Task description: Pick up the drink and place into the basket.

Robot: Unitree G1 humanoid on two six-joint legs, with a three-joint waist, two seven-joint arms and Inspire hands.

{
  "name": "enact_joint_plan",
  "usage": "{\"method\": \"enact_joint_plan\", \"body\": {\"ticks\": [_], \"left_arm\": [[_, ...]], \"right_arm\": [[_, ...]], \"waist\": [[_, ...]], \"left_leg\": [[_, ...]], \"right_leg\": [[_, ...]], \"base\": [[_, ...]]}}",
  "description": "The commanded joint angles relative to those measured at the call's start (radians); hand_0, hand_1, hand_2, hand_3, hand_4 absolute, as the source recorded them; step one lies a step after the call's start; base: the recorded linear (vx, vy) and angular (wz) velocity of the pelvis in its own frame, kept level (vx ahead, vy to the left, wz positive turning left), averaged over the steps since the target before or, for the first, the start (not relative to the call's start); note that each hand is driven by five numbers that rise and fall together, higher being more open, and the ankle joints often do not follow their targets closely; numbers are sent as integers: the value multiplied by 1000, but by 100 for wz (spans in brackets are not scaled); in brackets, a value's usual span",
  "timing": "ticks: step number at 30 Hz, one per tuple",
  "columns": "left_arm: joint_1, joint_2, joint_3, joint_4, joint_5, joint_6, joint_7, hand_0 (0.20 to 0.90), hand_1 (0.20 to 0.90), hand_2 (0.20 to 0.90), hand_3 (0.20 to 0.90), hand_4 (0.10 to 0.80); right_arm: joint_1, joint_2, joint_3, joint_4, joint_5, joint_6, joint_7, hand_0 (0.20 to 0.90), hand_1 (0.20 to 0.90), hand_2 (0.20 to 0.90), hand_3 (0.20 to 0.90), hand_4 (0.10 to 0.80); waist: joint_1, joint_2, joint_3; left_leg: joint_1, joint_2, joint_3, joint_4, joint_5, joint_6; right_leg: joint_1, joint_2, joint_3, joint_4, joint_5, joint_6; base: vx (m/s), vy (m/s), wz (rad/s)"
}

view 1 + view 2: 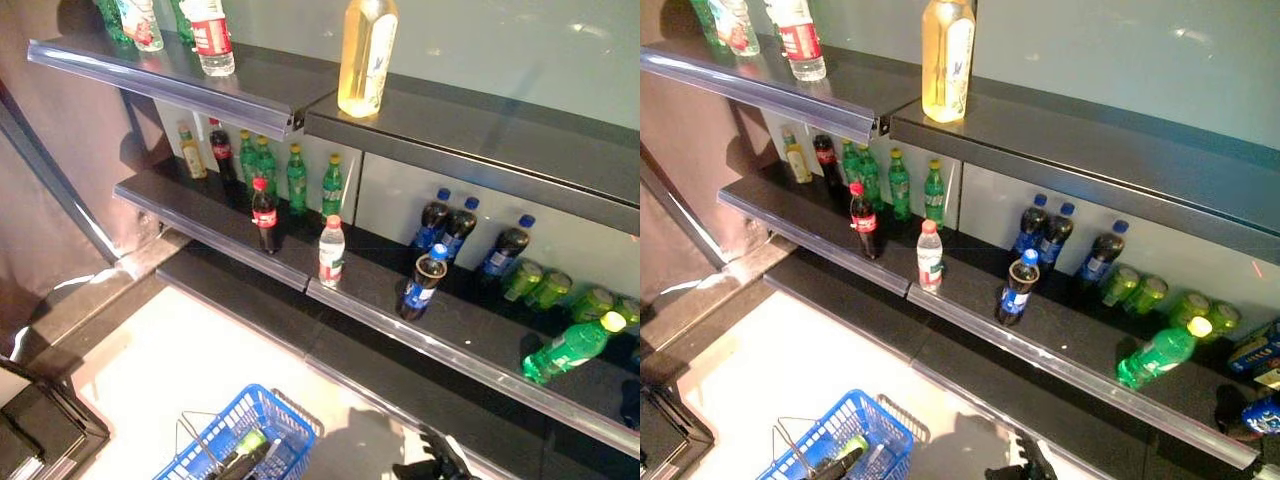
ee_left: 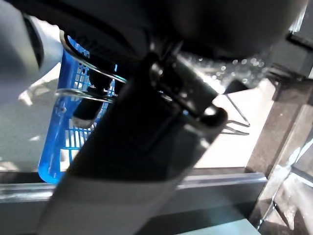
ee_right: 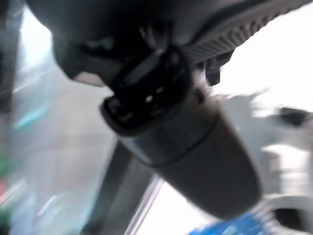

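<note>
The blue basket hangs low at the front, above the pale floor. My left hand is curled round its wire handle, and a green-capped bottle lies inside. On the middle shelf's front edge stand a red-capped cola bottle, a water bottle and a dark blue-capped bottle. My right hand shows only as a dark shape at the bottom edge, below the shelves and apart from every bottle.
A tall yellow bottle stands on the top shelf. Green bottles line the back of the middle shelf. Further right, a green bottle stands upright. A black box sits at the lower left.
</note>
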Motion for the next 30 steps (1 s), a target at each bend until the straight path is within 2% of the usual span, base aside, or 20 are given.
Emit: {"method": "enact_joint_plan", "body": {"ticks": [1, 5, 6, 10, 14, 19, 24, 28, 30], "left_arm": [[-60, 24, 14, -65, 35, -45, -24, 300, 300, 300, 200, 100], [-41, 24, 17, -67, 37, -49, -35, 300, 300, 300, 200, 100], [-26, 20, 17, -68, 33, -57, -42, 300, 300, 300, 200, 100], [-6, 7, 28, -67, 40, -68, -48, 300, 300, 300, 200, 100], [7, 0, 38, -65, 44, -75, -59, 300, 300, 300, 200, 100], [26, -12, 54, -63, 45, -80, -69, 300, 300, 300, 200, 100], [41, -20, 60, -65, 43, -90, -79, 300, 300, 300, 200, 100], [40, -19, 60, -74, 39, -89, -81, 300, 300, 300, 200, 100], [41, -17, 52, -86, 44, -87, -75, 300, 300, 300, 200, 100]], "right_arm": [[-115, -84, -22, -132, -158, -94, -97, 900, 900, 900, 900, 800], [-115, -150, -32, -266, -203, -133, -149, 900, 900, 900, 900, 800], [-119, -183, -67, -382, -223, -138, -171, 900, 900, 900, 900, 800], [-117, -219, -118, -517, -273, -171, -234, 900, 900, 900, 900, 800], [-112, -240, -158, -590, -314, -197, -314, 900, 900, 900, 900, 800], [-99, -263, -233, -689, -370, -218, -491, 900, 900, 900, 900, 800], [-82, -264, -270, -717, -365, -227, -607, 900, 900, 900, 900, 800], [-76, -262, -277, -723, -332, -227, -613, 900, 900, 900, 900, 800], [-79, -257, -268, -716, -256, -214, -570, 900, 900, 900, 900, 800]], "waist": [[11, -11, 11], [4, -9, 7], [-3, -6, 3], [-12, 0, -3], [-17, 5, -7], [-23, 14, -11], [-25, 17, -16], [-24, 17, -18], [-22, 14, -16]], "left_leg": [[10, 40, -9, 84, -74, -7], [15, 43, -2, 81, -75, -8], [21, 47, 9, 82, -78, -9], [25, 52, 23, 82, -81, -10], [27, 53, 34, 81, -85, -9], [35, 56, 52, 83, -95, -7], [37, 58, 62, 81, -99, -6], [37, 57, 65, 80, -100, -7], [35, 57, 66, 92, -105, -6]], "right_leg": [[-24, -62, -25, 29, 51, 33], [-24, -62, -25, 26, 51, 37], [-25, -64, -25, 28, 49, 39], [-31, -68, -24, 31, 48, 44], [-36, -71, -26, 34, 46, 47], [-38, -76, -30, 37, 42, 53], [-41, -78, -35, 38, 42, 55], [-43, -79, -40, 39, 43, 57], [-46, -80, -44, 49, 38, 55]], "base": [[0, 0, 0], [0, 0, 0], [0, 0, 0], [10, 10, -3], [4, 7, -3], [9, 17, -7], [0, 0, 0], [0, 0, 0], [0, 0, 0]]}}
